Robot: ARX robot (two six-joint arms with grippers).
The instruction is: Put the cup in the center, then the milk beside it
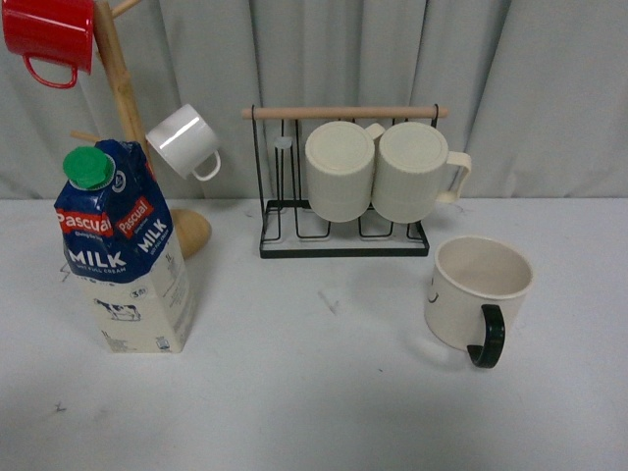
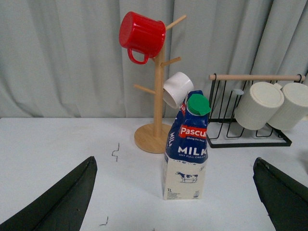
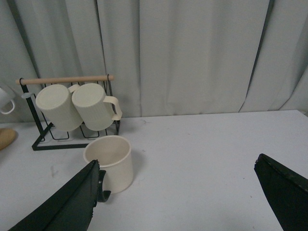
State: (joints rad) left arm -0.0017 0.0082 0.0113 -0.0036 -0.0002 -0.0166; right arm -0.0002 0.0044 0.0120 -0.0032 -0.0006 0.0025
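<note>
Left end effector (image 2: 174,162), right end effector (image 3: 176,162) wide apart, empty; smooth round cup (image 1: 457,306); boxy milk (image 1: 128,280).

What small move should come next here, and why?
Probably bring the right gripper toward the cup. The cup stands upright on the right of the table, not in the centre. The milk stands far left, and this gripper is open, holding nothing.
</note>
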